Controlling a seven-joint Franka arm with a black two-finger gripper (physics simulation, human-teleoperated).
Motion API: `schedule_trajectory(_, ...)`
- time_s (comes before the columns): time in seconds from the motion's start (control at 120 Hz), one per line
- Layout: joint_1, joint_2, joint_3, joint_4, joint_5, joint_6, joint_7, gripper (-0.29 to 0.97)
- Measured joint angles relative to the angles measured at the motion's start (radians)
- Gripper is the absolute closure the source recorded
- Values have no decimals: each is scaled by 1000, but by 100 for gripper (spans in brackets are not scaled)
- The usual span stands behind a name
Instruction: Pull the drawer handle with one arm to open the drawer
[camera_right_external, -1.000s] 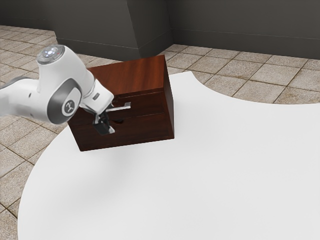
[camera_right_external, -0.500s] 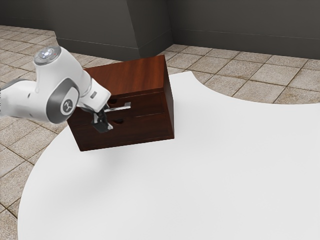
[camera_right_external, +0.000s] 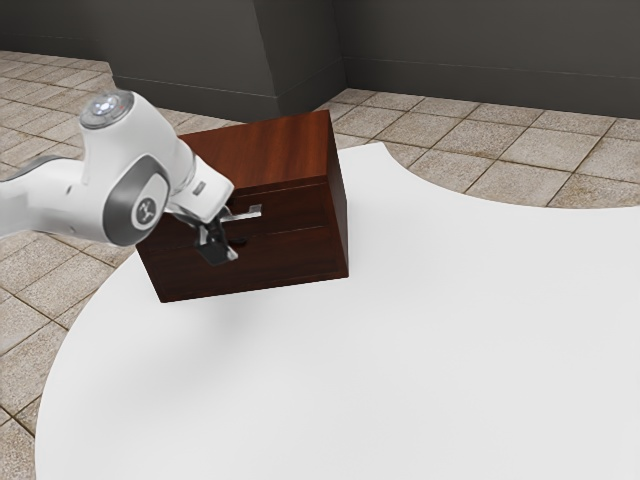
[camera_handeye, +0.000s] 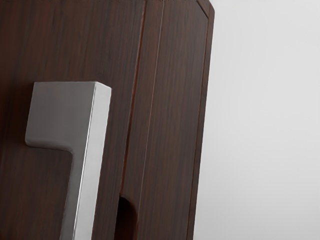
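Hovering at the drawer (camera_right_external: 295, 210) front, hand (camera_right_external: 214, 246) just beside handle (camera_right_external: 243, 211); grip unclear.

White table (camera_right_external: 400, 350) with curved edge lay beneath the claw (camera_right_external: 216, 248), tan tiled floor (camera_right_external: 520, 150) surrounded it, dark grey walls (camera_right_external: 480, 35) with baseboard stood well behind the claw

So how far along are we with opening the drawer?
Approach looks done: the gripper sits at the drawer, beside its silver handle. A grip on it can't be confirmed. The drawer looks flush with the cabinet, so the pull itself is left.
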Motion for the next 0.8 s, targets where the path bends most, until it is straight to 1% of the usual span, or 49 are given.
schedule_trajectory(0.05, -4, -3, -1, -2, 1, -1, 1, 0)
schedule_trajectory(0.392, -12, -29, -6, -38, 16, -7, 2, 0)
schedule_trajectory(0.508, -5, -60, -7, -67, 19, -10, 1, 4)
schedule_trajectory(0.683, 5, -85, -18, -98, 19, -11, -1, 0)
schedule_trajectory(0.8, 1, -95, -15, -112, 18, -11, -3, 0)
